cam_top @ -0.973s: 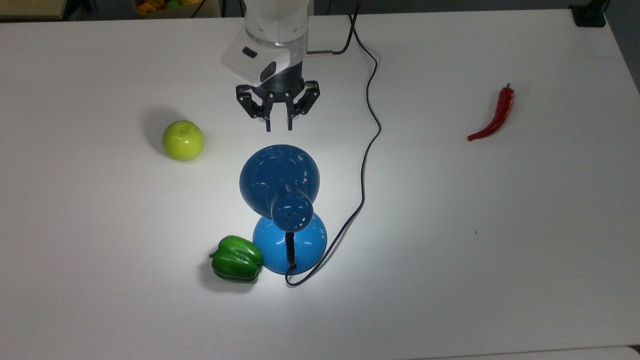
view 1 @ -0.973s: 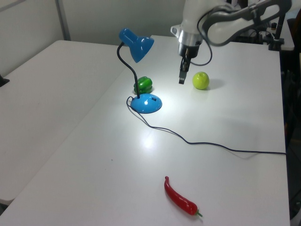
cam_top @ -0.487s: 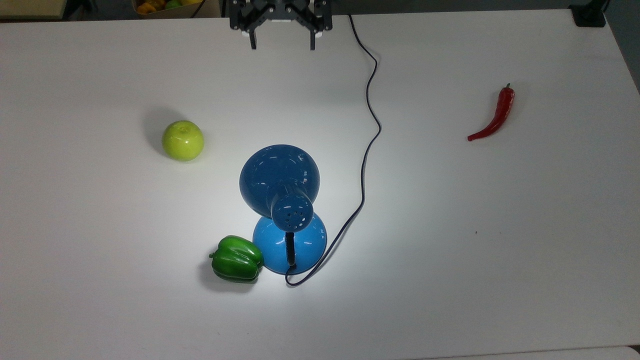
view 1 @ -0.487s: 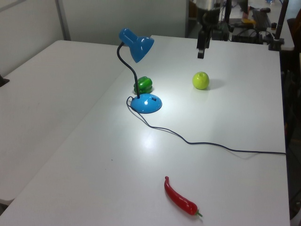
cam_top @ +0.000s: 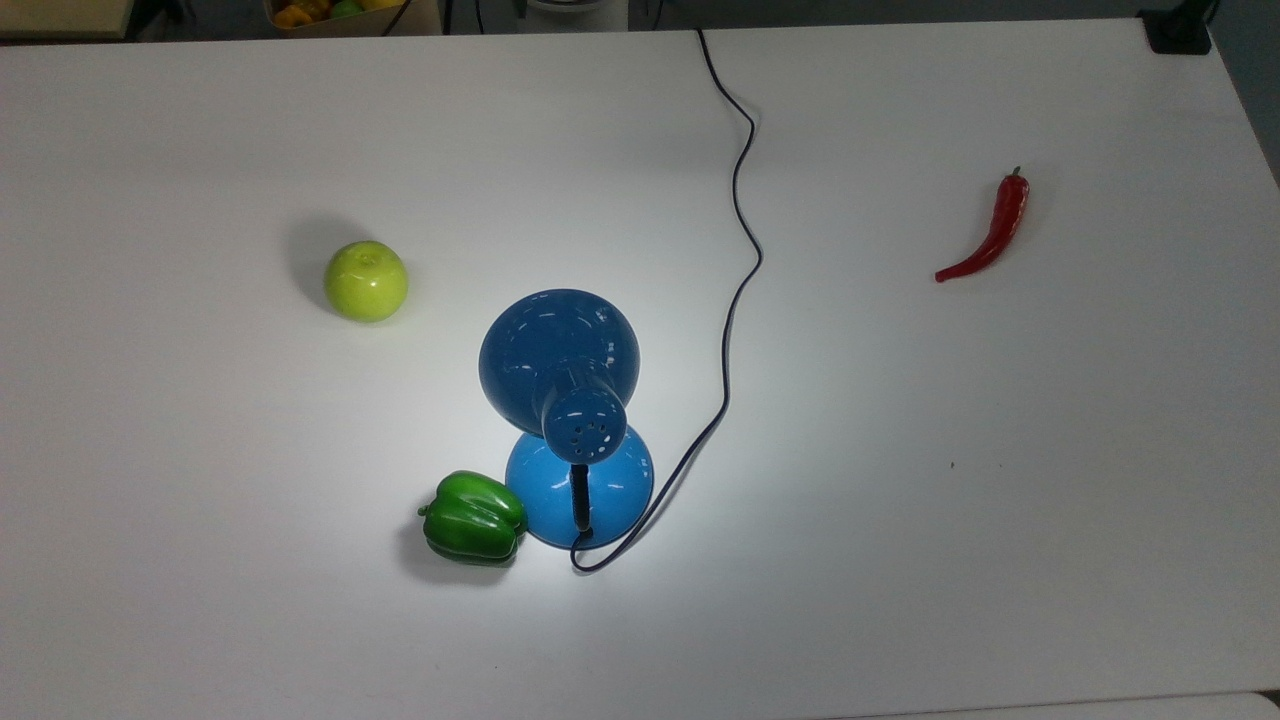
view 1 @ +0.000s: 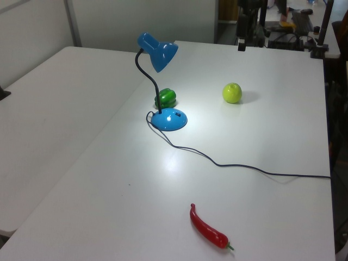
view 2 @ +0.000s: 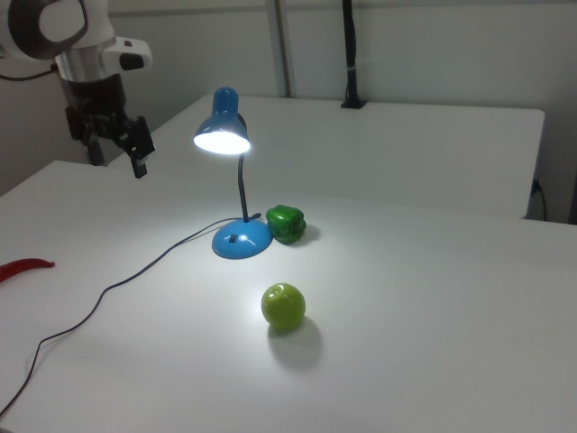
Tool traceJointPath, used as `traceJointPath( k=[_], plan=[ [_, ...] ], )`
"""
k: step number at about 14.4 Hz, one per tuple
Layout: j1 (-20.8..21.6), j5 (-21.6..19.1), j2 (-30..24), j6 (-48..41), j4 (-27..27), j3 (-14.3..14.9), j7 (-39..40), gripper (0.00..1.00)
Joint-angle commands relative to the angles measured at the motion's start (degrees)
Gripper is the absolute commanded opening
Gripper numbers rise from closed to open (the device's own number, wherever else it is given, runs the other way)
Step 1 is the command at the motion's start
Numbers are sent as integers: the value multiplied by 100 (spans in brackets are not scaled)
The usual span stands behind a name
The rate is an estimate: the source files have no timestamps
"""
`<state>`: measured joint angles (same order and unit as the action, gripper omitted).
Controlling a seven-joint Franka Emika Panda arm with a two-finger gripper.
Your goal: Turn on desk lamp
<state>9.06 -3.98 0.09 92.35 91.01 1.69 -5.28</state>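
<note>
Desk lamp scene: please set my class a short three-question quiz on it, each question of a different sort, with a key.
1. True or false: the glossy blue desk lamp is lit.
2. Which thing lies right beside the lamp's round blue base? A. shiny green bell pepper B. yellow-green apple C. long red chilli
3. Fill in: ____ food items lie on the white table.

Key: 1 true; 2 A; 3 three.

The lit desk lamp (view 2: 223, 133) throws a bright pool onto the table (cam_top: 900, 500).
</note>
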Motion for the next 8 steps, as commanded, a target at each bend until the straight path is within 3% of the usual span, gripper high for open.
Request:
traceJointPath(
  k=[1,3,8],
  plan=[
    [-80,-121,79,458,5,6,895,100],
    [-89,-68,88,599,13,33,1379,100],
    [-98,-33,88,608,13,15,1240,100]
  ],
)
